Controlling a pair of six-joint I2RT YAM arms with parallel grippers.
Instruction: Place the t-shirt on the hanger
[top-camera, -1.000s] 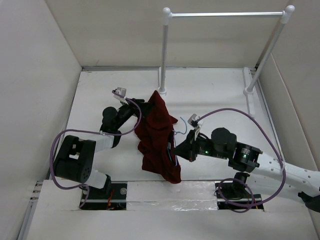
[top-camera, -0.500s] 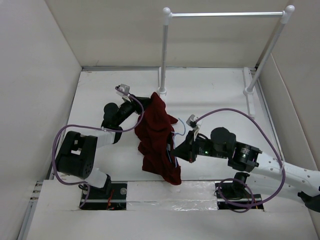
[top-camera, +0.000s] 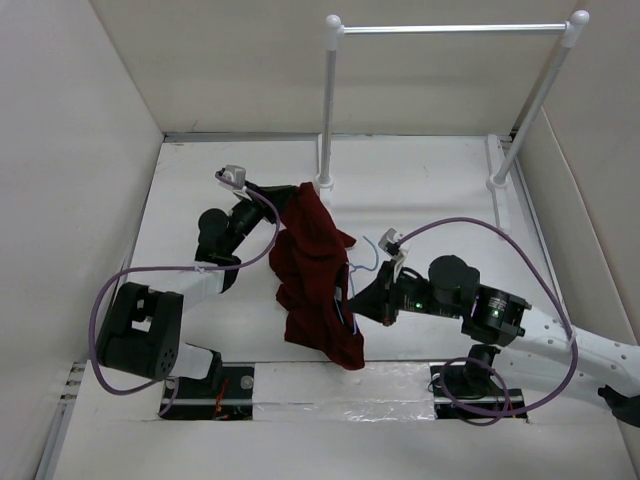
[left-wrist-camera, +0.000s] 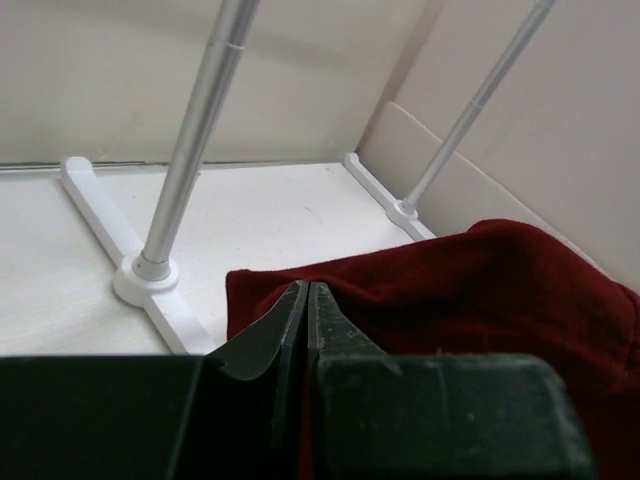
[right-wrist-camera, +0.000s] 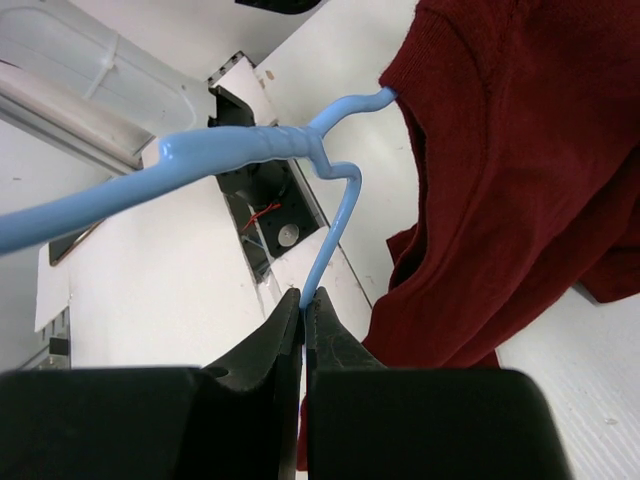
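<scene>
firmly, left jaws pinch the t-shirt (left-wrist-camera: 450, 290) and right jaws pinch a hanger (right-wrist-camera: 230, 150) arm.

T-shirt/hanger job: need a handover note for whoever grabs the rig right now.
Left end effector: shut on the t-shirt at its top edge.
Right end effector: shut on the hanger at its bare arm.
The shirt hangs bunched between them. One hanger arm runs under its edge; the other is bare.
Done: both things gripped, hanger partly in.
Left: seat the shirt over both hanger shoulders. How far the wire reaches inside is hidden.
</scene>
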